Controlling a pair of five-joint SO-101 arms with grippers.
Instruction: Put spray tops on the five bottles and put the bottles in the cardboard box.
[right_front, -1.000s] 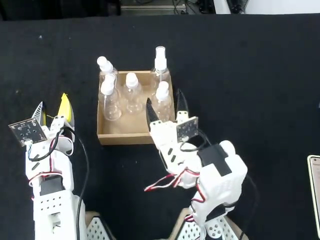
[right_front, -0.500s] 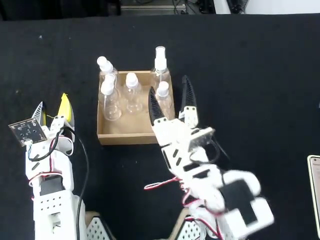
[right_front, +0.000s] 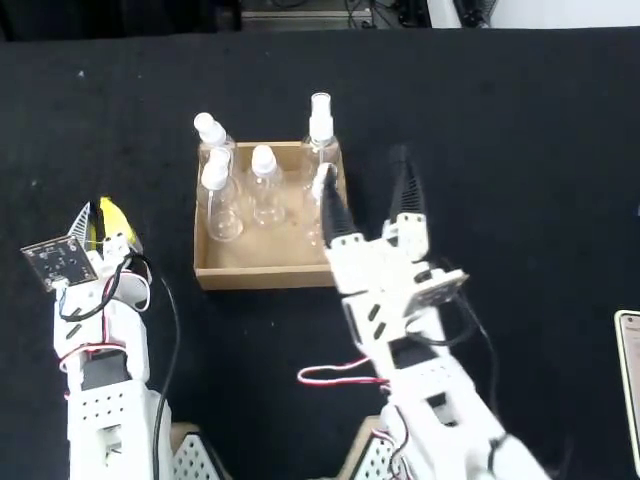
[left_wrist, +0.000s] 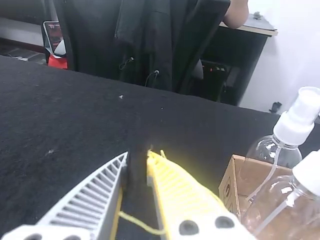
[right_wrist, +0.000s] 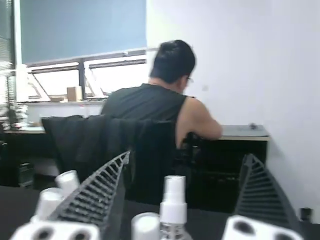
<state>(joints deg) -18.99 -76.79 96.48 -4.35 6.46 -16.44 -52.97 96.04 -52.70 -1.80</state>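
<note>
Looking down over the black counter (right_front: 500, 120), we saw the box (right_front: 250, 273) just ahead of the two arms, with five bottles (right_front: 265, 190) standing in it, each wearing a white top (right_front: 263, 157). Two stood at the back corners, left and right. Three stood in a row nearer the middle, and the rightmost of these was partly hidden behind a finger (right_front: 335, 212) of the right claw (right_front: 370, 200). The front of the box floor lay bare.

The right claw hung wide open and gripped nothing — its dark finger lay across the box's right wall, in front of that half-hidden bottle, while the other pointed over the counter just outside the box. From the right wrist, a top showed between the two spread fingers, with more tops beside it.

The left claw (right_front: 97, 212) sat left of the box, well apart from it, above the counter. Its grey and yellow fingers were drawn together to a thin slit with nothing between them. From the left wrist, the box's far left corner and two bottles showed beyond the yellow finger — not touching it.
</note>
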